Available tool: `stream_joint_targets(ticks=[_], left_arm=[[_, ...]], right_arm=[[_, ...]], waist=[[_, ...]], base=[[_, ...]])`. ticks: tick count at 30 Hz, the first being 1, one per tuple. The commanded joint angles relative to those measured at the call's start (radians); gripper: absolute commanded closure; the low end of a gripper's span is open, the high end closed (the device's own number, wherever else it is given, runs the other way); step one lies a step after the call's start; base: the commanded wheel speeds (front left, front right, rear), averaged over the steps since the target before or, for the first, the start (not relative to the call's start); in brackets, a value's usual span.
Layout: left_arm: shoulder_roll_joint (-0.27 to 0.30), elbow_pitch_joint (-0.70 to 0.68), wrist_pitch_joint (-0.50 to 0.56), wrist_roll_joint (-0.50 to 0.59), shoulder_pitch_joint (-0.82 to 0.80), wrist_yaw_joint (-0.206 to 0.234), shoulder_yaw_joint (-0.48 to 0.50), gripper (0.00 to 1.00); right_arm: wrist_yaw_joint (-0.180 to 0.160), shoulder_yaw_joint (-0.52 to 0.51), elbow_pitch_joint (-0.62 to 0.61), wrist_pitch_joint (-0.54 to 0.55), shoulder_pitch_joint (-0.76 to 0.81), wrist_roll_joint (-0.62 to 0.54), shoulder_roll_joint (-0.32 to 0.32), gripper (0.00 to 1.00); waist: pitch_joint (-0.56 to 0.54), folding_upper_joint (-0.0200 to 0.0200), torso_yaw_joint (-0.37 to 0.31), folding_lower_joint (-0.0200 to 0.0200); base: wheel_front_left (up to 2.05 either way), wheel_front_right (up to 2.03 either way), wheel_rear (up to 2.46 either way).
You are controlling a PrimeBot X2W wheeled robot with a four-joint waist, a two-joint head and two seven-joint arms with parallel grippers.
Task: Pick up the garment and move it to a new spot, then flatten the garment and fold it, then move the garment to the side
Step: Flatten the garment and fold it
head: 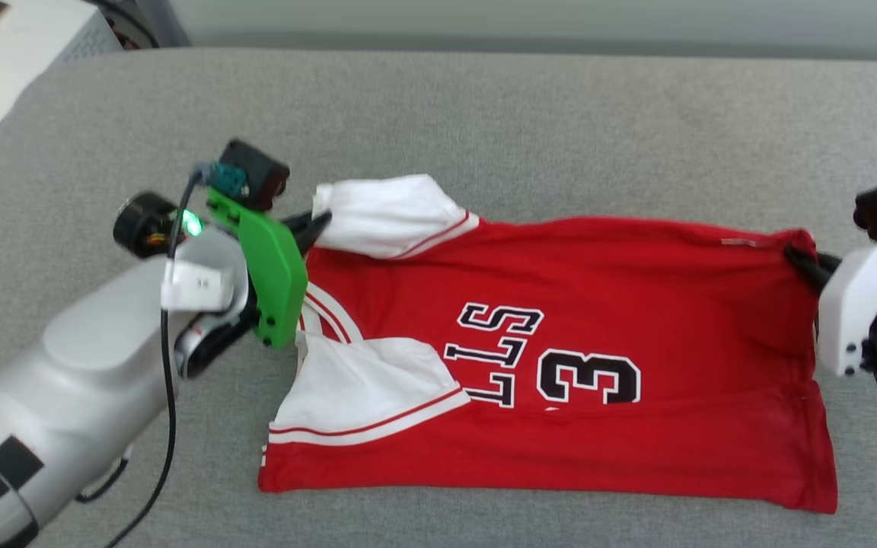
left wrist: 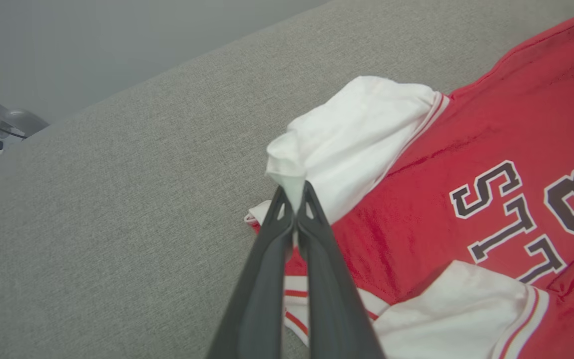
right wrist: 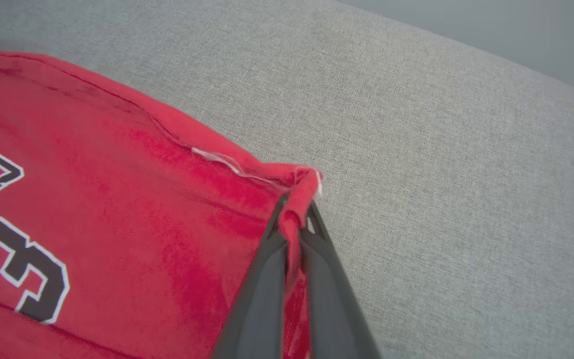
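The grey fabric surface [head: 484, 114] ran wide under me, with a pale wall [head: 560, 19] beyond its far edge and a white box [head: 12, 46] off its far left corner. The garment [head: 598, 304] lay spread across the middle, print up, collar toward the left edge, hem toward the right. My left pincer [head: 317, 226] was clenched on the tip of the far white sleeve [head: 385, 217]. My right pincer [head: 800, 259] was clamped tight on the far hem corner, red cloth bunched between the fingers.
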Motion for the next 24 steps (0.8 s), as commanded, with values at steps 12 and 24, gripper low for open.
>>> stream_joint_targets(ticks=[12,24], left_arm=[[0.103,-0.228,-0.027,0.016,0.368,0.143,0.001,1.0],[0.079,-0.214,-0.053,0.004,0.531,0.19,0.005,0.0]], right_arm=[[-0.001,-0.066,-0.108,-0.082,0.34,0.0,-0.021,1.0],[-0.001,-0.159,-0.13,-0.036,0.517,-0.037,0.06,0.0]], waist=[[-0.162,0.0065,0.004,0.0],[-0.128,0.0065,0.005,0.0]], base=[[0.0,0.0,0.0],[0.0,0.0,0.0]])
